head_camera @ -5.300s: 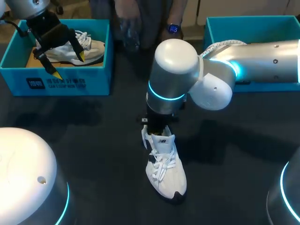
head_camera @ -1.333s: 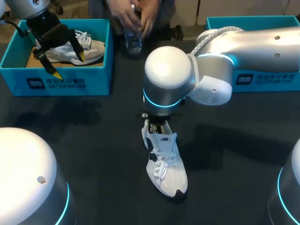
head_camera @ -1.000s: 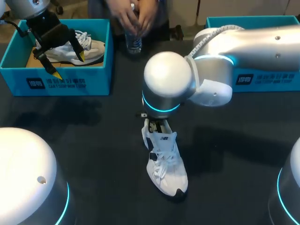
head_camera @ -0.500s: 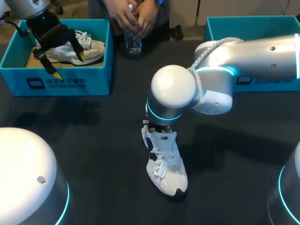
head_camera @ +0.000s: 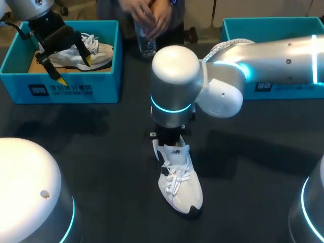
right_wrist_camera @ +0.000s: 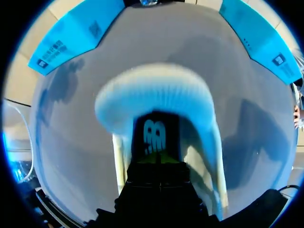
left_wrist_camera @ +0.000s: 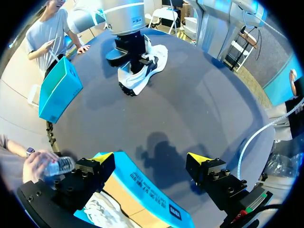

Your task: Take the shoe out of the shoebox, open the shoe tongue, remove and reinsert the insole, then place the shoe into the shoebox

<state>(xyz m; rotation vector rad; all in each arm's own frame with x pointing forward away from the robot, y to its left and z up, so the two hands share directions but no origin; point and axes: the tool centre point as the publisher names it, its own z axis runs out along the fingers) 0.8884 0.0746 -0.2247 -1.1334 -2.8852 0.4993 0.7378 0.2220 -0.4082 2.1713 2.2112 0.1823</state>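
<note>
Nearest, the white shoe (head_camera: 179, 179) lies on the dark table (head_camera: 101, 152), toe toward the near edge, heel away, in the same spot as 5.3 s ago. It has a soft white upper, loose white laces and dark patches at side and toe.

The right arm (head_camera: 273, 55) reaches in past the middle. Its rounded wrist joint sits over the heel, shifted left and farther back versus 0.5 s ago. The right end effector (right_wrist_camera: 159, 159) is down at the shoe's opening, just behind the raised tongue (right_wrist_camera: 154, 135). The head view hides most of it under the joint. The right wrist view alone shows the insole's dark face with a pale logo, and a blurred pale arc of the upper ahead. It is shut; cannot tell whether it has hold of anything.

Farther back, the left end effector (head_camera: 74, 70) hovers over the left shoebox (head_camera: 76, 91), spread wide, holding nothing, unmoved. That teal cardboard box holds a second white shoe (head_camera: 98, 50). The other teal shoebox (head_camera: 263, 21) stands far right, behind the right arm. At the far edge a person's hands (head_camera: 149, 12) grip a clear bottle (head_camera: 147, 43).
</note>
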